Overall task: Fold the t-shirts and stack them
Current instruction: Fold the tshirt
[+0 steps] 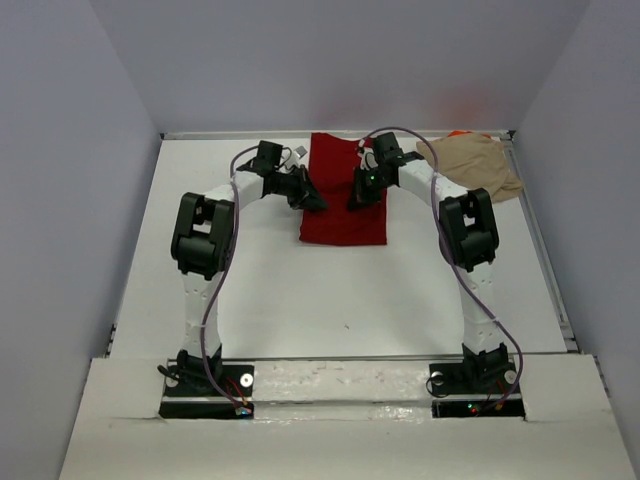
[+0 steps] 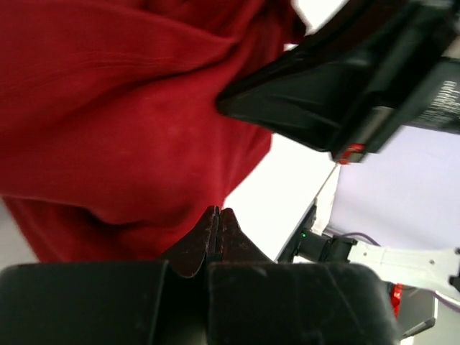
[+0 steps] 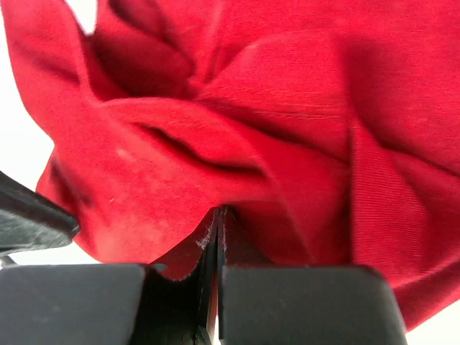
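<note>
Gripping the dark red t-shirt (image 1: pixel 345 225): left claw (image 2: pixel 218 219) and right claw (image 3: pixel 218 217) (both clamped).

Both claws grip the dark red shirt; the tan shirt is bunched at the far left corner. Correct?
No: the top view shows the tan shirt at the far right corner. The left claw and right claw do grip the dark red shirt.
</note>
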